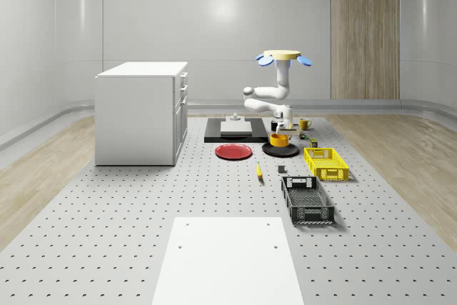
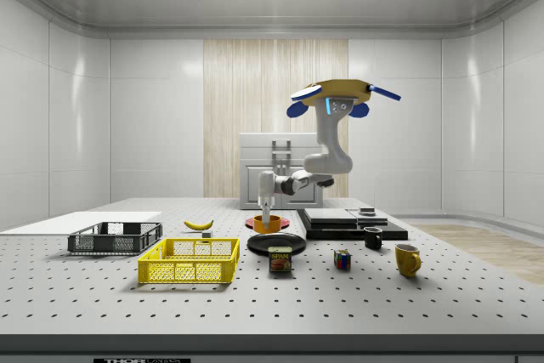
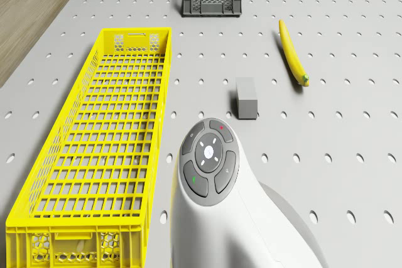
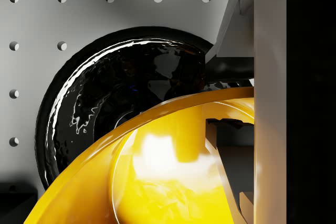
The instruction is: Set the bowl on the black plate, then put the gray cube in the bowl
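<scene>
An orange-yellow bowl (image 1: 279, 139) hangs low over the black plate (image 1: 280, 151), and my gripper (image 1: 280, 131) is shut on its rim. The side view shows the bowl (image 2: 267, 224) just above the plate (image 2: 277, 244), gripper (image 2: 267, 208) pointing straight down. From the wrist, the bowl (image 4: 157, 182) covers part of the glossy plate (image 4: 100, 98), with one finger (image 4: 270, 129) outside the rim. I cannot tell whether the bowl touches the plate. The gray cube (image 3: 246, 98) lies on the table near the banana (image 3: 293, 53); it is not the cube (image 1: 281, 170) in front of the plate. The drone (image 1: 283, 57) hovers above the plate area.
A red plate (image 1: 233, 151) sits at the whole-scene view's left of the black plate. A yellow crate (image 1: 326, 163) and a black crate (image 1: 307, 200) lie to the right front. A white cabinet (image 1: 143, 112), a black slab (image 1: 235, 131), mugs and a can (image 2: 280, 260) stand around.
</scene>
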{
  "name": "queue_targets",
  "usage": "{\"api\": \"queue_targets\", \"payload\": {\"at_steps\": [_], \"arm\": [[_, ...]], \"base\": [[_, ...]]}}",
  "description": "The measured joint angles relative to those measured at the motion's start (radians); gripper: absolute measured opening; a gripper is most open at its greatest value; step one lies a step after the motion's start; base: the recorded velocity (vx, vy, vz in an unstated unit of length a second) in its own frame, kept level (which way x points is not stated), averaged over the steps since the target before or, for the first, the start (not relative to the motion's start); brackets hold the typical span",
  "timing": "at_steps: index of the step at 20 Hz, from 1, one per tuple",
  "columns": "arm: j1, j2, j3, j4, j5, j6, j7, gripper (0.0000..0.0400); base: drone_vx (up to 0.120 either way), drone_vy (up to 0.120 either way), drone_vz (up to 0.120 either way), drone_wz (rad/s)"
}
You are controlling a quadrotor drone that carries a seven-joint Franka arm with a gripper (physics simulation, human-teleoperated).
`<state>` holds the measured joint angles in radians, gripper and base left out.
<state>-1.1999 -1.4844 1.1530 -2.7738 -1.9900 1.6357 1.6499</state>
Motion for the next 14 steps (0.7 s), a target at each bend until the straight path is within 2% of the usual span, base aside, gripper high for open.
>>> {"api": "queue_targets", "payload": {"at_steps": [7, 14], "arm": [[-0.012, 0.005, -0.065, 0.028, -0.061, 0.029, -0.002, 0.0100], [0.029, -0.009, -0.123, 0.000, -0.114, 0.047, -0.008, 0.0100]], "base": [[0.000, 0.000, 0.000, 0.000], [0.000, 0.000, 0.000, 0.000]]}}
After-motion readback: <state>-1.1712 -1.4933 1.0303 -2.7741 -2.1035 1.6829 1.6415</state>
